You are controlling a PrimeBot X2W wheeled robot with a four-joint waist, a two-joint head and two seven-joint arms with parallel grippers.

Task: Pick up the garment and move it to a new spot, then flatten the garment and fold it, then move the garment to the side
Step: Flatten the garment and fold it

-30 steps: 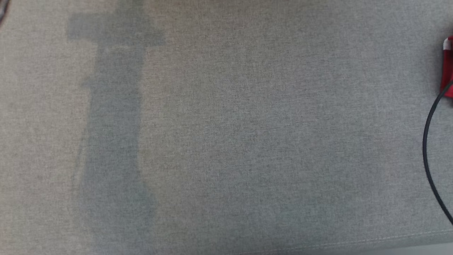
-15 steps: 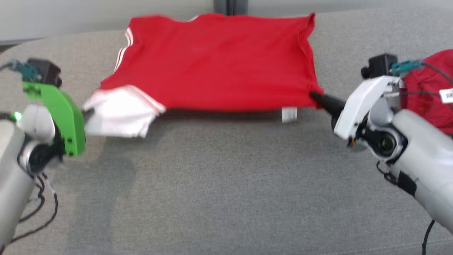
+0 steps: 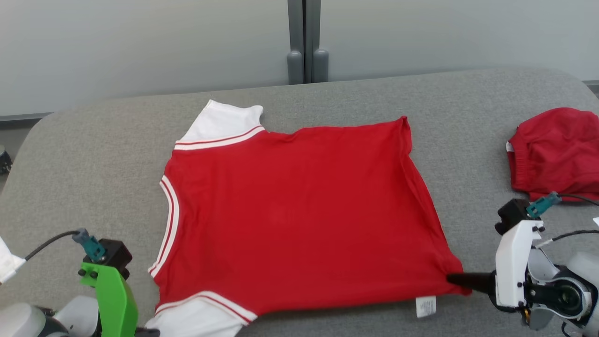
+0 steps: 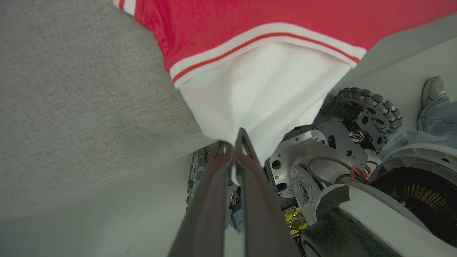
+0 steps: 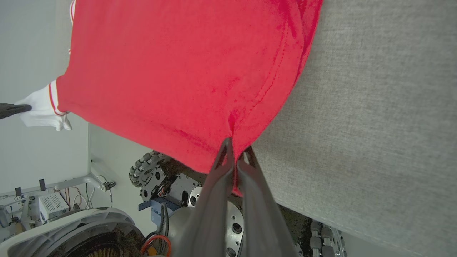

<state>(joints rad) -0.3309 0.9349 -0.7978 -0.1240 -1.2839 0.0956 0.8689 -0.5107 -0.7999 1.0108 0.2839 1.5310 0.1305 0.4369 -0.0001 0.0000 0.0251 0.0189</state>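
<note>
The red T-shirt [image 3: 299, 210] lies spread flat across the middle of the grey worktop [image 3: 93, 150], with its neckline toward the worktop's left end and its hem toward the right end. My left jaws are clenched on the white sleeve [image 4: 257, 96], which hangs past the worktop's front edge. My right jaws are pinched tight on the hem corner [image 5: 232, 142], also at the worktop's front edge. A white label [image 3: 426, 306] sticks out there. The other sleeve [image 3: 220, 124] lies flat toward the worktop's far edge. A bunched red garment [image 3: 557, 150] sits at the worktop's right end, apart from the shirt. Below the worktop's front edge I see my wheel [image 4: 371, 107] and a person's shoe [image 4: 432, 89].
</note>
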